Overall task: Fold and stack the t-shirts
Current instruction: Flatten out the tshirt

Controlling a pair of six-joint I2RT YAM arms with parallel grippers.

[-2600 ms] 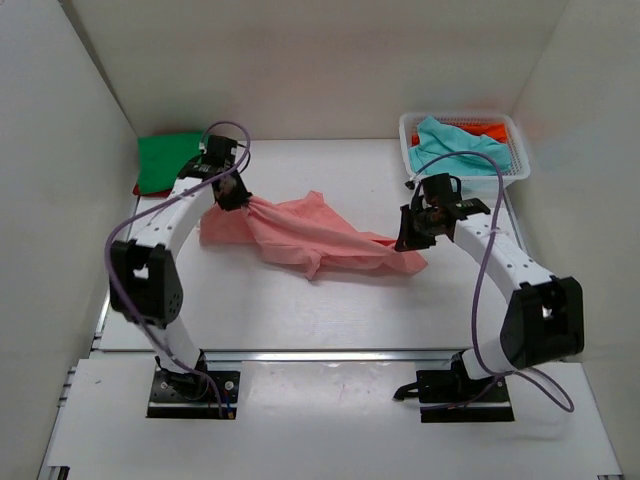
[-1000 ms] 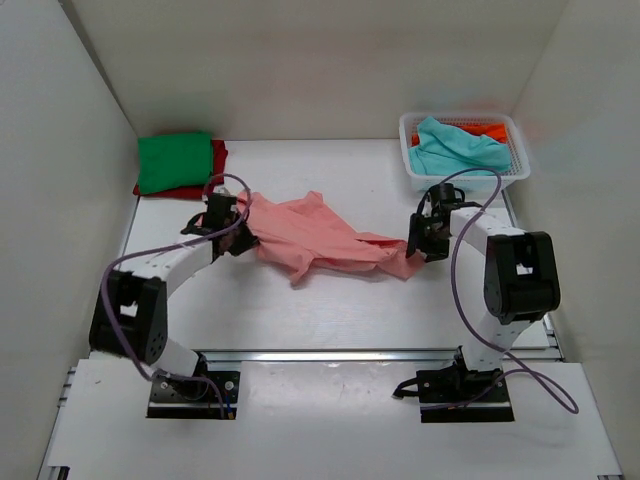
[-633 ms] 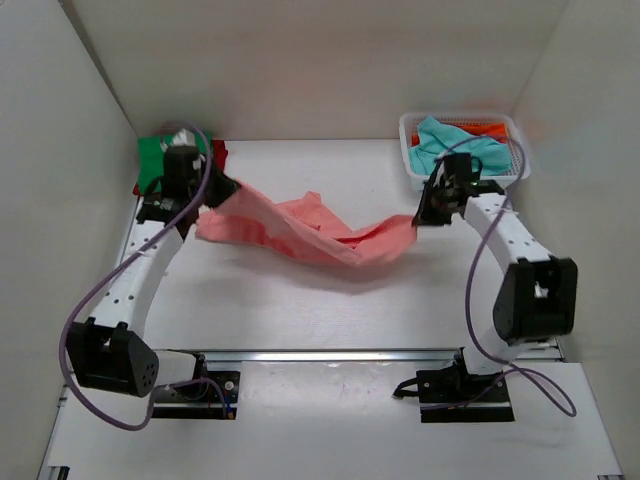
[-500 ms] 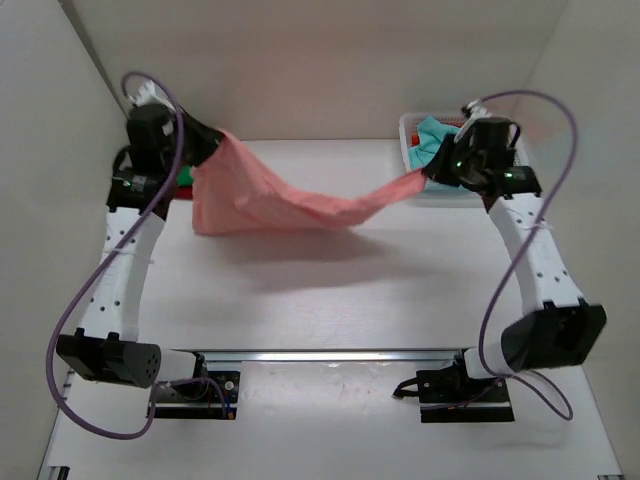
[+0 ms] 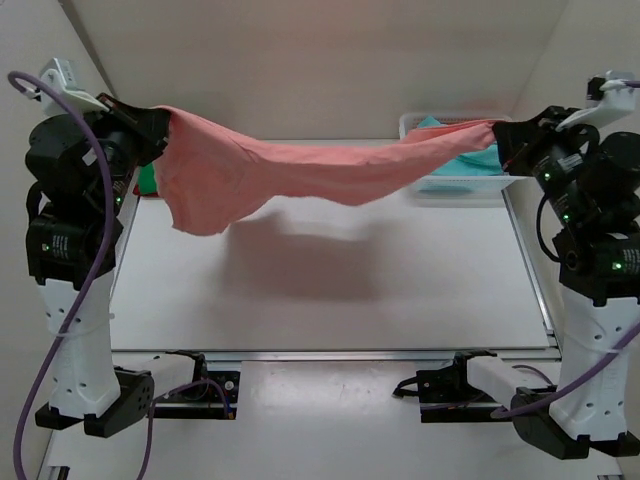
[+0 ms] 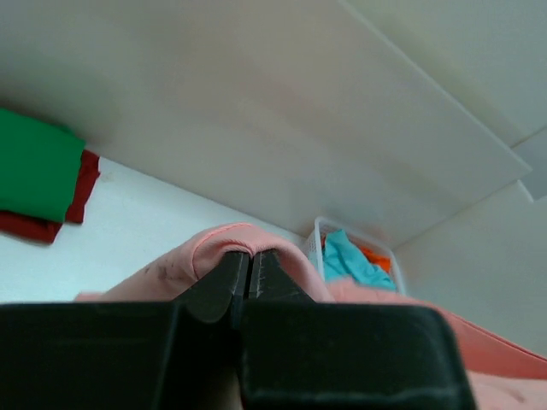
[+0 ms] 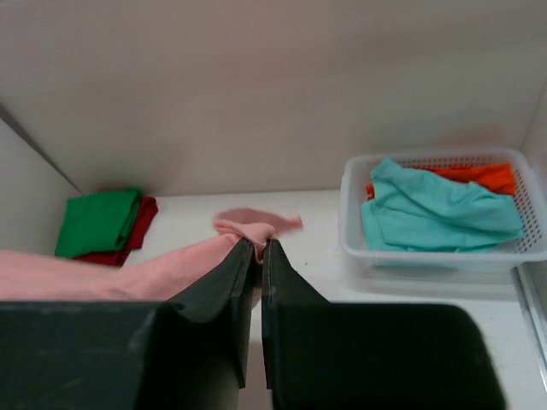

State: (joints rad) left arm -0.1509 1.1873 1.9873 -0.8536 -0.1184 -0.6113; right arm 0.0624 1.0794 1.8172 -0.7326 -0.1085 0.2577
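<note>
A salmon-pink t-shirt (image 5: pixel 300 170) hangs stretched high above the table between both arms, sagging lowest at the left. My left gripper (image 5: pixel 158 118) is shut on its left end, the cloth folded over the fingertips (image 6: pixel 249 258). My right gripper (image 5: pixel 497 132) is shut on the right end, with a pink tuft (image 7: pixel 256 225) pinched between the fingers. A folded green t-shirt (image 7: pixel 98 220) lies on a red t-shirt (image 7: pixel 137 224) at the table's back left. A teal t-shirt (image 7: pixel 436 209) and an orange t-shirt (image 7: pixel 474 178) lie in the basket.
The white lattice basket (image 5: pixel 470 185) stands at the back right corner, partly behind the hanging cloth. White walls close in the table on the left, back and right. A metal rail (image 5: pixel 330 354) runs along the near edge.
Both arms have risen steeply and spread apart, lifting the pink shirt off the table and pulling it into a hanging span. The right gripper closed on the cloth during this second.
</note>
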